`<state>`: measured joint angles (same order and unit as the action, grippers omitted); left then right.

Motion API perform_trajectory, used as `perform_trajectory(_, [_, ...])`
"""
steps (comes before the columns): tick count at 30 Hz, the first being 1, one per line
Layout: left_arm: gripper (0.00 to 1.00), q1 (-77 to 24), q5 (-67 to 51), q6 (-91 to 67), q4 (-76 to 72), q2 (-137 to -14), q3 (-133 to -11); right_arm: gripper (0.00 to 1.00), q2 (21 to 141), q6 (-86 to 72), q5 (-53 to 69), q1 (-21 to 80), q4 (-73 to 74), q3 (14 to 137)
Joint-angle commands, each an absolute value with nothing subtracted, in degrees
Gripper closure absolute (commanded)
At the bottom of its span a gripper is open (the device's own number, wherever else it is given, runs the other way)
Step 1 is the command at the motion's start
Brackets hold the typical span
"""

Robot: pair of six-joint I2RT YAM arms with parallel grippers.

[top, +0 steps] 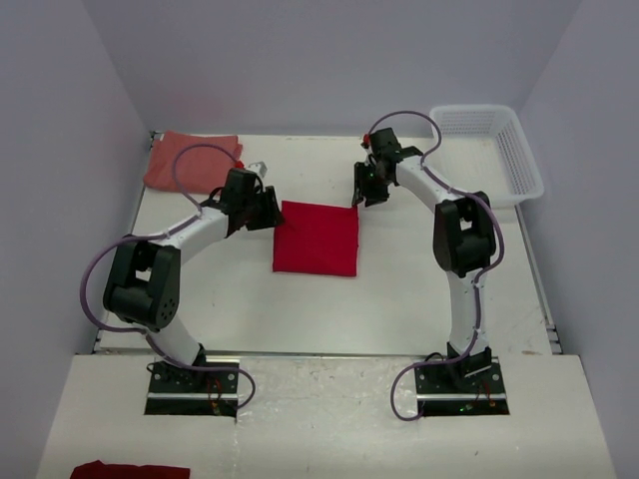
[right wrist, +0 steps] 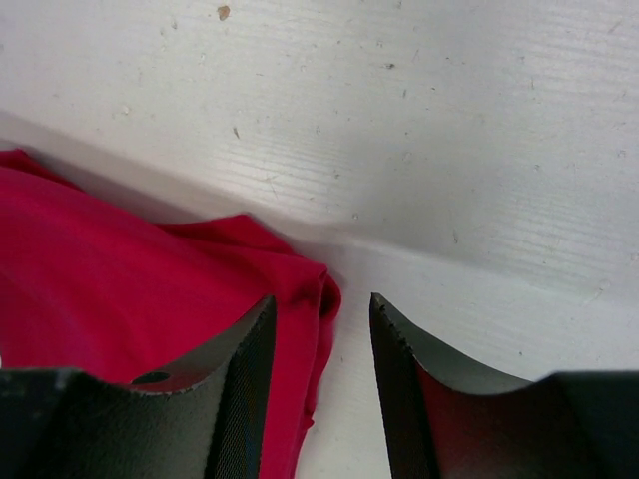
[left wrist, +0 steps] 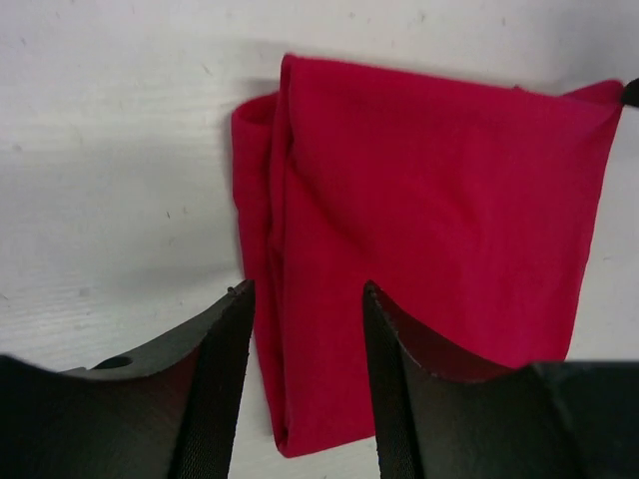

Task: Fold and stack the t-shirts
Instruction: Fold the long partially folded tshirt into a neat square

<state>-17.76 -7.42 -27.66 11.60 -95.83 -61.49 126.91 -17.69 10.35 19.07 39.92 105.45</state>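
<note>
The bright red folded cloth t-shirt [top: 317, 238] lay flat in the middle of the white counter [top: 399, 289]. The left gripper [left wrist: 308, 289] and the right gripper [right wrist: 321, 299] stood at its far corners, jaws apart, holding nothing. The paler salmon-red t-shirt [top: 192, 160] lay in the counter's far left corner.

The top view looks down from above and behind, taking in the whole worktop [top: 300, 309]. Both wrist views hang close over it, sharing the folded red shirt [left wrist: 429, 210].
</note>
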Motion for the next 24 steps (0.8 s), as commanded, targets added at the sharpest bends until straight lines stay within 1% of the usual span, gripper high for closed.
perform_trajectory(1, [0.51,-17.67,-11.61,-29.27,10.45,-93.96,-59.59,0.56,122.61,-16.52,11.95,18.81,39.90,105.99])
perform_trajectory(3, [0.51,-17.67,-13.09,-29.70,10.20,-92.91,-57.84,0.56,123.04,-16.35,13.18,18.90,39.99,106.17])
perform_trajectory(10, [0.51,-17.67,-12.74,-30.06,10.02,-90.27,-53.27,0.58,124.80,-16.26,15.03,18.90,39.90,106.87])
perform_trajectory(13, [0.51,-17.75,-12.83,-30.06,9.23,-89.83,-51.07,0.60,125.77,-16.35,16.34,18.90,39.73,107.58])
perform_trajectory(15, [0.51,-17.67,-12.83,-30.06,9.14,-89.74,-50.71,0.64,126.04,-16.52,16.61,18.90,39.73,107.84])
perform_trajectory(16, [0.51,-17.67,-12.92,-29.97,9.23,-89.65,-50.63,0.65,126.21,-16.52,16.79,18.90,39.73,107.84])
perform_trajectory(24, [0.51,-17.67,-13.36,-30.06,9.05,-88.86,-49.66,0.65,127.88,-16.44,17.14,18.81,39.73,108.19])
